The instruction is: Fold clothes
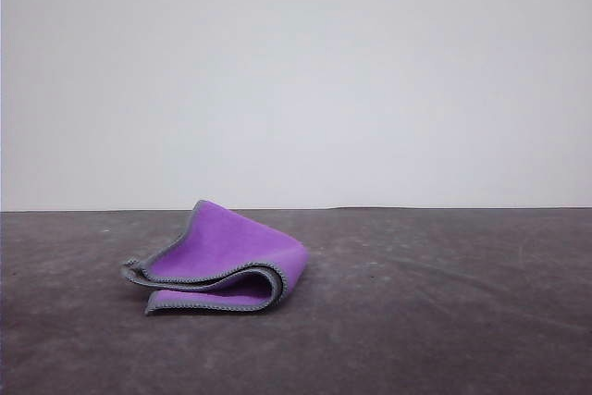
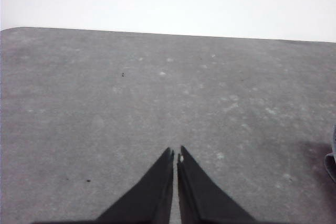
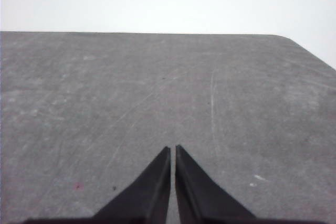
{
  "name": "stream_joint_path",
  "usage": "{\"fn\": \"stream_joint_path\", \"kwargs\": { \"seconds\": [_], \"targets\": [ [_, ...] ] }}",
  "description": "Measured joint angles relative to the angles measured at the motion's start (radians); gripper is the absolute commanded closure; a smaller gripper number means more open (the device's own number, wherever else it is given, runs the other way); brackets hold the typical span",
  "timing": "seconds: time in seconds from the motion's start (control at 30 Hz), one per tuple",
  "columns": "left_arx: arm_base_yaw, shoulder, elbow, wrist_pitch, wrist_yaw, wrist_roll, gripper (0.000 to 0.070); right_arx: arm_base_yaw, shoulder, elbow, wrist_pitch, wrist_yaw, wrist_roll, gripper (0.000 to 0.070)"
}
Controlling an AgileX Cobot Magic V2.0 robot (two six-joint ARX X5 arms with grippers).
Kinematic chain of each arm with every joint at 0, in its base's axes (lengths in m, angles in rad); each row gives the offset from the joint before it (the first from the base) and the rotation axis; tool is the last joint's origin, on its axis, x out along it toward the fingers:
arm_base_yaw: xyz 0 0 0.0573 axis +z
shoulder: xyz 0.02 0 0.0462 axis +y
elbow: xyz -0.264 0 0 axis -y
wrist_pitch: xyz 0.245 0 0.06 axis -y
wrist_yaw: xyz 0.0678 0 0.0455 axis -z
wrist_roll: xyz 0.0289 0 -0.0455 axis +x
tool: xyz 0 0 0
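Front view: cloth (image 1: 222,261) already doubled over, both arms clear of it.

Cloth lies lower left of centre in the front frame on the dark table (image 1: 444,302), purple face out, grey stitched edges stacked along the near side, fold rounded at its right end; layers gape a little. Left gripper (image 2: 176,157) has its tips pressed together with only a thin slit between, nothing pinched, over bare table; a dark sliver at the right edge of that frame may be the cloth, can't confirm. Right gripper (image 3: 172,151) likewise closed on nothing. My read: one or two folds are in, either finished or between folds. A further fold needs a gripper spread, then brought to a free corner.
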Motion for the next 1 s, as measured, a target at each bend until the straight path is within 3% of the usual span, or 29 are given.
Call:
{"fn": "stream_joint_path", "kwargs": {
  "seconds": [1.0],
  "targets": [
    [0.0, 0.0, 0.0, 0.0, 0.0, 0.0, 0.07, -0.005, 0.0, 0.0, 0.004, 0.0, 0.0, 0.0688]
  ]
}}
